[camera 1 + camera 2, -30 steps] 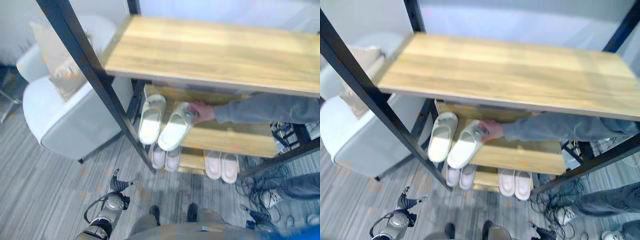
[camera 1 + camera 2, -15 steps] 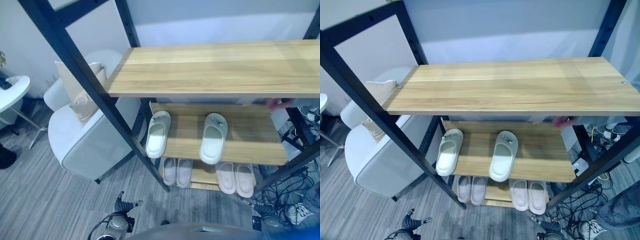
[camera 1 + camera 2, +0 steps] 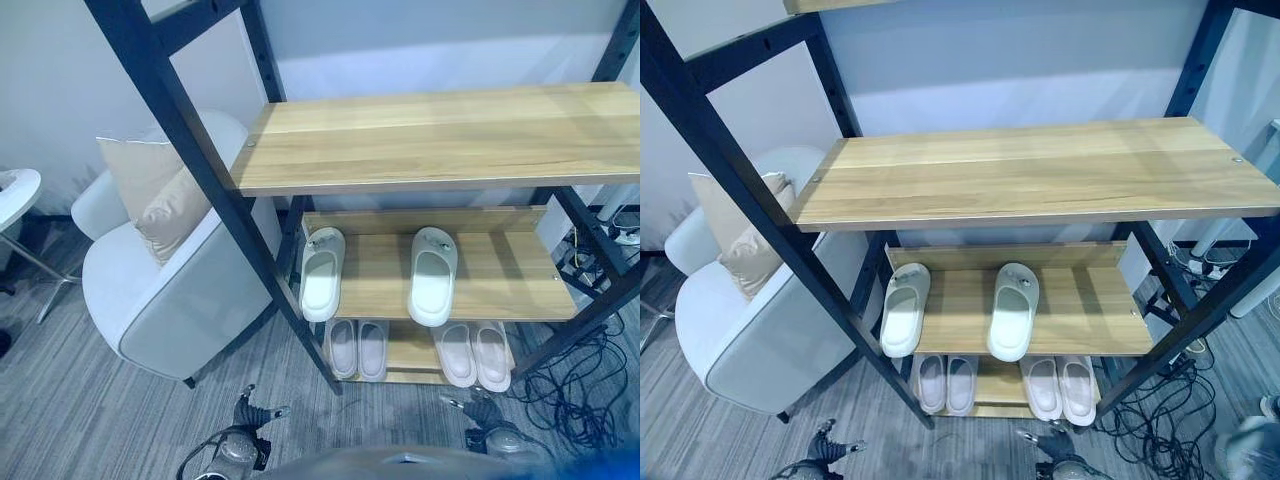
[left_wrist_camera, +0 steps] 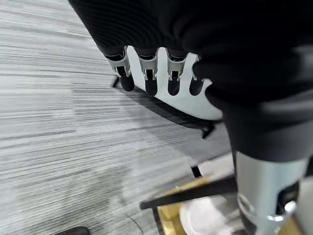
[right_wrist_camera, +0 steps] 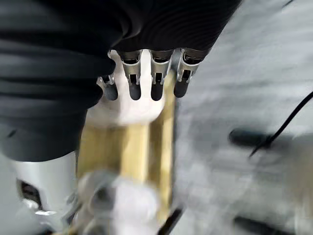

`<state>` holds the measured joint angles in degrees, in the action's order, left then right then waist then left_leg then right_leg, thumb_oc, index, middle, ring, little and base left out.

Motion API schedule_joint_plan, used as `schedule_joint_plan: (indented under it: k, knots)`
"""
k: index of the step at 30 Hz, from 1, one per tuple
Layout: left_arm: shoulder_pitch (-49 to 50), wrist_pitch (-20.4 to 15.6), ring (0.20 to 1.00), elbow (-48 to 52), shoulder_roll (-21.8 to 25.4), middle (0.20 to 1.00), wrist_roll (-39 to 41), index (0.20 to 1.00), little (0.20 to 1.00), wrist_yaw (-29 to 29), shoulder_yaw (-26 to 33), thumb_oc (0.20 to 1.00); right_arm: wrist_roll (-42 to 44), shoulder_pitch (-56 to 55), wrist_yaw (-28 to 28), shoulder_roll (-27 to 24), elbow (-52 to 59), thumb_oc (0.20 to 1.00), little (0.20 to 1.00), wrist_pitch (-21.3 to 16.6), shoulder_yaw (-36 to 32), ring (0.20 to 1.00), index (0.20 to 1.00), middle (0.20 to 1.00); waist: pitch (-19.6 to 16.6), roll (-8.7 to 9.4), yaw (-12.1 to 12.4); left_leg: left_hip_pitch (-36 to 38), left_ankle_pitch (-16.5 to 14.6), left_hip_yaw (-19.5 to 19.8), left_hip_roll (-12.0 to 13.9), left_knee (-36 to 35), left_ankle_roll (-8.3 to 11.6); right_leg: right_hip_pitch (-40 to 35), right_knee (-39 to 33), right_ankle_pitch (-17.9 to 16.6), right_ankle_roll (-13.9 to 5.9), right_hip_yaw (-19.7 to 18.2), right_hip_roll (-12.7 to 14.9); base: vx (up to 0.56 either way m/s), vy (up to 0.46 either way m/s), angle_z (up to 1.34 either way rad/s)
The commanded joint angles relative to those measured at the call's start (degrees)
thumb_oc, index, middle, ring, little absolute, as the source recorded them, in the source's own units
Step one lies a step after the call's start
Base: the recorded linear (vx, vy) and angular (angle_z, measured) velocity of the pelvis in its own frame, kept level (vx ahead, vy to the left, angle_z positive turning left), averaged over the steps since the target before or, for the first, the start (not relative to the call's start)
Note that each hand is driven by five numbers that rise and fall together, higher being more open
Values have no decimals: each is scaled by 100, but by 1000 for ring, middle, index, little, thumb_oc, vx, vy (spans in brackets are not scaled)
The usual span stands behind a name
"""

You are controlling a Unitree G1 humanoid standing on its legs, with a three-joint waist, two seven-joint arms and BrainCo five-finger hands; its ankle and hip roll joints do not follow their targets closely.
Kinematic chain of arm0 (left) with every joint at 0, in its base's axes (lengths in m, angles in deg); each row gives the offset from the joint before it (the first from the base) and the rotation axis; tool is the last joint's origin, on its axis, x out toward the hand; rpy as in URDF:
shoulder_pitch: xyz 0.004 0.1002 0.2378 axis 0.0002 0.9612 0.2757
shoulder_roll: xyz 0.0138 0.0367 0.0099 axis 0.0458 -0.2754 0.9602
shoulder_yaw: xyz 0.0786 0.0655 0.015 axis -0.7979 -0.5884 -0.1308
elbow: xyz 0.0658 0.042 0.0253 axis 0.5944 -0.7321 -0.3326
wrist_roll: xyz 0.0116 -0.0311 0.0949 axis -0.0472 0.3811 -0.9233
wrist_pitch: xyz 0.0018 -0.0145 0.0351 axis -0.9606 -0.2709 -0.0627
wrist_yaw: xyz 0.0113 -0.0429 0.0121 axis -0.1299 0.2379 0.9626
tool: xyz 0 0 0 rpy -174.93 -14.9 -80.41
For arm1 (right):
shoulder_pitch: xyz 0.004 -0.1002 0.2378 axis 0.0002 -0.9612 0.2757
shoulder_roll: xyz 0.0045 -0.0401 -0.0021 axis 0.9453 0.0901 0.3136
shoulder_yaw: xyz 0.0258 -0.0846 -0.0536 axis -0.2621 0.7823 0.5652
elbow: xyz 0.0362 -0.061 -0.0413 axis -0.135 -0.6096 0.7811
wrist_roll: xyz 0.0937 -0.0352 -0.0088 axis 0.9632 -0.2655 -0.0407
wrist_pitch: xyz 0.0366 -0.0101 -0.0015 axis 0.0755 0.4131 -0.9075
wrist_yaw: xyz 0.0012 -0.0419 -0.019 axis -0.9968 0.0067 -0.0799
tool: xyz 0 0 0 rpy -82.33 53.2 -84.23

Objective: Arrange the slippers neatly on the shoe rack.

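Room: grey wood-grain floor (image 3: 90,380), pale wall behind, a white armchair (image 3: 170,290) with a beige cushion (image 3: 165,205) just left of the rack, loose cables (image 3: 575,385) on the floor at the rack's right foot.
Rack: you face a black-framed shoe rack (image 3: 200,190) with wooden shelves; the top shelf (image 3: 440,135) is bare.
Middle shelf: two white slippers sit here well apart, the left slipper (image 3: 322,272) by the frame's left post and the right slipper (image 3: 433,274) near the shelf's middle, both with toes toward the wall. They read as one pair split up, so this is the shelf your tidying concerns.
Bottom shelf: two pale pink pairs, the left pair (image 3: 356,346) and the right pair (image 3: 472,351), each set side by side and touching — the pattern to match.
Left hand (image 4: 156,73): hangs low over the floor, fingers straight and relaxed, holding nothing.
Right hand (image 5: 146,73): also low, near the rack's lower shelf, fingers loose and empty.
Judgement: you likely need to bring one white slipper beside the other.
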<state>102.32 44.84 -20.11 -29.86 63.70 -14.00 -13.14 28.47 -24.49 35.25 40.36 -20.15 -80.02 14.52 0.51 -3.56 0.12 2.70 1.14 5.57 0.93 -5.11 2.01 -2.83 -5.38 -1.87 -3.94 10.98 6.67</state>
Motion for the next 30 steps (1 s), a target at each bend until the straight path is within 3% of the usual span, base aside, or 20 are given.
schedule_joint_plan:
  k: [1,3,12,13,14,15,16,18,19,20,22,24,26,28,29,30]
  knots:
    - [-1278,-435,1000,-4439,-1177,1000,-54,1000,1000,110,-138,1000,374,938,-289,348,-834,1000,1000,-136,119,1000,1000,1000,43,289,276,-190,-269,109,-293,11,16,46,38,3,-574,49,502,-119,21,18]
    - [-1584,-410,1000,-4796,-1413,1000,18,1000,1000,124,-299,1000,362,967,-521,343,-583,1000,1000,-86,483,1000,1000,1000,-13,291,238,-165,-307,55,-309,11,28,25,38,-11,-597,89,527,-5,12,-4]
    - [-1586,-449,1000,-4873,-1334,1000,48,1000,1000,229,-391,1000,441,1360,-1068,339,-89,1000,1000,-8,1306,1000,1000,1000,-24,331,384,-112,-307,24,-290,11,59,-81,38,6,-602,193,537,-2,-3,1]
    - [-1459,-408,1000,-4808,-1255,1000,82,1000,1000,204,-224,1000,517,1207,-1429,-250,1729,1000,1000,187,1449,1000,1000,1000,-15,361,340,-104,-307,-5,-275,11,69,-76,38,0,-603,176,531,-23,-25,8]
    - [-1296,-427,1000,-4633,-1086,1000,105,1000,1000,366,-26,1000,740,704,-1925,-1196,2762,1000,1000,163,1426,1000,1000,1000,-12,396,284,-132,-287,-44,-252,11,84,-38,38,-21,-601,180,515,-36,-25,7]
    - [-1187,-489,1000,-4571,-998,1000,97,1000,1000,386,112,1000,969,147,-2183,-1831,3841,1000,1000,82,1255,1000,1000,1000,-2,400,234,-141,-287,-71,-236,11,93,-25,38,-22,-609,174,504,-55,-24,0]
    - [-1098,-529,1000,-4607,-929,1000,4,1000,1000,490,157,1000,1344,-344,-2598,-2357,4418,1000,1000,76,1388,1000,1000,1000,33,402,179,-145,-285,-87,-213,11,106,-11,38,-24,-622,170,477,-47,-19,2]
    - [-1100,-511,1000,-4663,-956,1000,-21,1000,1000,531,102,1000,1259,-195,-2571,-2296,4193,1000,1000,95,1646,1000,1000,1000,25,381,183,-158,-277,-80,-200,11,110,3,38,-19,-620,168,462,-19,-18,-8]
    - [-978,-555,1000,-4949,-1000,1000,-140,1000,1000,606,247,1000,2044,-408,-3201,-3172,5011,1000,1000,44,1496,1000,1000,1000,-22,441,139,-168,-272,-92,-162,11,135,17,38,-4,-618,165,437,14,-17,-15]
    - [-991,-542,1000,-5045,-1018,1000,-162,1000,1000,660,208,1000,2297,-385,-3295,-3414,5304,1000,1000,95,1523,1000,1000,1000,-52,433,151,-168,-276,-89,-155,11,140,16,38,5,-619,159,431,14,-17,-7]
    - [-1075,-428,1000,-5124,-1029,1000,-171,1000,1000,679,202,1000,2696,-118,-3130,-3690,5845,1000,1000,236,1655,1000,1000,1000,-90,431,154,-177,-267,-99,-135,11,156,27,38,11,-613,161,414,10,-10,-8]
    - [-1078,-434,1000,-5252,-1083,1000,-26,1000,1000,751,304,1000,2968,-50,-3154,-4038,6434,1000,1000,139,1412,1000,1000,1000,-130,437,142,-197,-255,-106,-102,11,162,66,38,14,-609,137,397,8,-18,-12]
    - [-1079,-429,1000,-5273,-1133,1000,128,1000,1000,785,420,1000,2923,-209,-2819,-3942,6450,1000,1000,-105,701,1000,1000,1000,-163,423,73,-217,-243,-126,-78,11,163,97,38,0,-607,128,379,15,-15,-6]
    - [-1071,-439,1000,-5243,-1242,1000,417,1000,1000,804,551,1000,1390,-366,-1887,-3219,6121,1000,1000,-641,-379,1000,1000,1000,-226,371,-23,-239,-265,-163,-60,11,142,140,38,0,-608,98,355,44,-22,-6]
    - [-1120,-468,1000,-5199,-1278,1000,430,1000,1000,761,581,1000,235,-263,-1346,-2874,5798,1000,1000,-833,-650,1000,1000,1000,-232,339,-38,-253,-269,-158,-52,11,130,144,38,10,-604,98,353,44,-19,-8]
    - [-1130,-464,1000,-5165,-1276,1000,436,1000,1000,742,584,1000,-388,-91,-1004,-2701,5502,1000,1000,-855,-662,1000,1000,1000,-226,337,-28,-256,-270,-154,-51,11,123,143,38,12,-601,93,350,41,-20,-10]
